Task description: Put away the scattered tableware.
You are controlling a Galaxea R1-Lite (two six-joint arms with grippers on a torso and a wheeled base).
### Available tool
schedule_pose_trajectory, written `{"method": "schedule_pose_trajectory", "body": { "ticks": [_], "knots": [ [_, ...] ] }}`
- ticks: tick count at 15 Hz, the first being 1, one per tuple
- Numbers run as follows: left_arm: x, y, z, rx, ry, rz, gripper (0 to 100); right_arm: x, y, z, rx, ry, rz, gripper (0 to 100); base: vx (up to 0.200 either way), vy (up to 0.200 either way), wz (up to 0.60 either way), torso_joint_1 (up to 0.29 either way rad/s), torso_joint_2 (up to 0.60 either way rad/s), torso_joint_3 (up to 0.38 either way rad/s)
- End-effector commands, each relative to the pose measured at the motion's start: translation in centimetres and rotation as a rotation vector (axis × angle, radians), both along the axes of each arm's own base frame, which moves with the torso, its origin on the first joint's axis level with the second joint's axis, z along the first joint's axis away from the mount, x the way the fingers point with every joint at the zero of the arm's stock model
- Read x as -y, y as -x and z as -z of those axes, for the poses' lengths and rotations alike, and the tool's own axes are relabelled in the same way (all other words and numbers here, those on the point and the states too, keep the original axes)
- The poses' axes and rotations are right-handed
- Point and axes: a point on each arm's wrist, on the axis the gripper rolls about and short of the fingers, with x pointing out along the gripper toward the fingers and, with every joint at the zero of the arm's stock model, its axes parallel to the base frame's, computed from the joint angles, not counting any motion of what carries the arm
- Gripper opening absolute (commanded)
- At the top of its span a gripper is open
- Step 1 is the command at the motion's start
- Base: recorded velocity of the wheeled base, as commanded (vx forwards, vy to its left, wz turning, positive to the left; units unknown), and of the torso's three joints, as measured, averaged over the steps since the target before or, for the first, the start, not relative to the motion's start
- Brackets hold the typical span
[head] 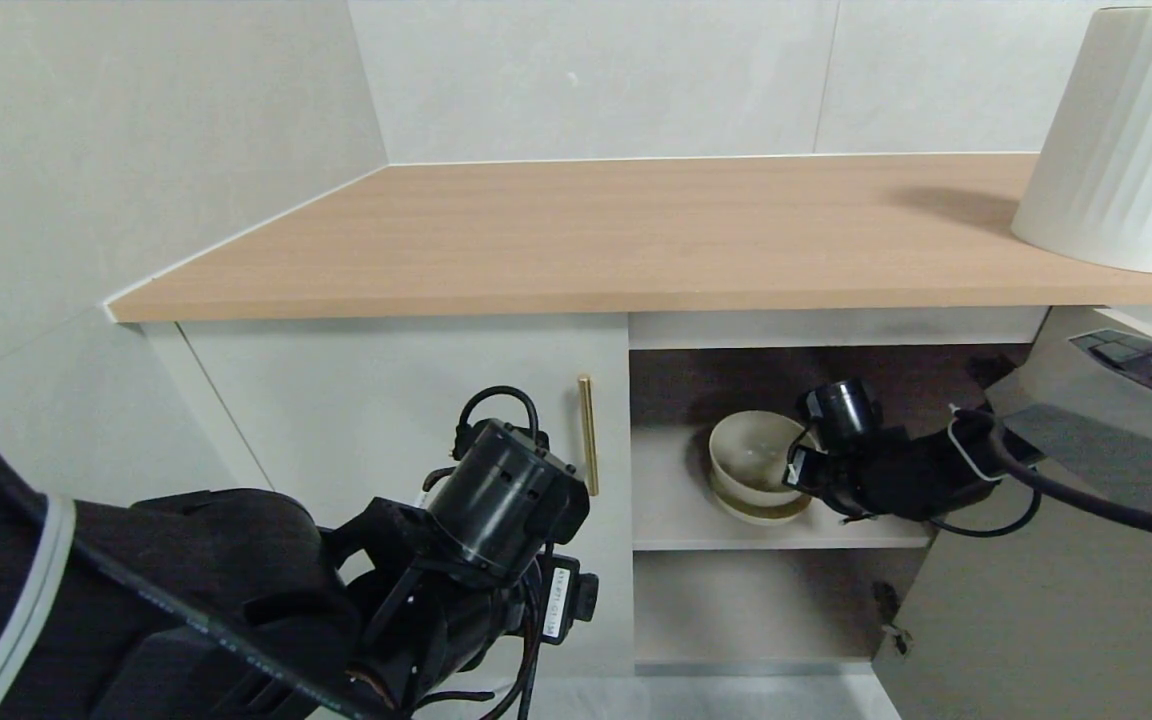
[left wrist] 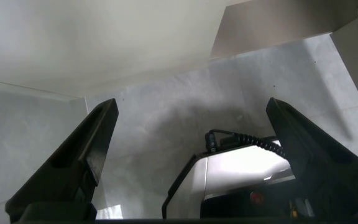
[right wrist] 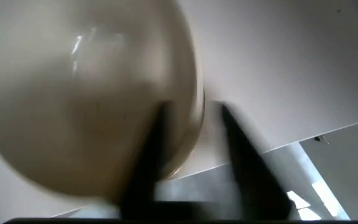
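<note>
Bowl [head: 754,468] on cupboard shelf [head: 666,500], right side. R gripper [right wrist: 192,112] fingers apart, astride bowl's right rim, not clamped. L gripper [left wrist: 191,155] spread wide, empty. Bowl prob. ceramic: stiff, glossy, slippery, chips easily, so pinch rim firmly.

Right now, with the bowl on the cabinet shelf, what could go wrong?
The right tool is at the rim of the bowl, which sits near the front edge of the shelf; pulling back could drag it off. The open cabinet door stands close beside that arm; a wide swing might knock it.
</note>
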Motion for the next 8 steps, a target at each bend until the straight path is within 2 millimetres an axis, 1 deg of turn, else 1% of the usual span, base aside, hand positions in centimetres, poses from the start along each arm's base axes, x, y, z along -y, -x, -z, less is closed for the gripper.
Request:
{"method": "schedule_pose_trajectory", "body": {
  "ticks": [1, 4, 5, 6, 8],
  "knots": [
    [0.0, 0.0, 0.0, 0.001, 0.001, 0.000, 100, -0.1, 0.1, 0.0, -0.002, 0.000, -0.004, 100, 0.000, 0.000, 0.00, 0.000, 0.00, 0.000],
    [0.0, 0.0, 0.0, 0.001, 0.001, 0.000, 100, -0.2, 0.4, -0.2, -0.002, 0.000, -0.009, 100, 0.000, 0.000, 0.00, 0.000, 0.00, 0.000],
    [0.0, 0.0, -0.1, 0.002, 0.003, -0.002, 100, -0.2, 0.6, -0.6, -0.001, -0.002, -0.013, 100, 0.000, 0.000, 0.00, 0.000, 0.00, 0.000],
    [-0.1, 0.0, -0.2, 0.005, 0.006, -0.005, 100, -0.2, 1.2, -1.3, 0.000, -0.006, -0.027, 100, 0.000, 0.000, 0.00, 0.000, 0.00, 0.000],
    [-0.8, 0.4, -1.3, 0.026, 0.029, -0.009, 100, -0.6, 3.6, -2.6, -0.027, -0.039, -0.114, 100, 0.000, 0.000, 0.00, 0.000, 0.00, 0.000]
  ]
}}
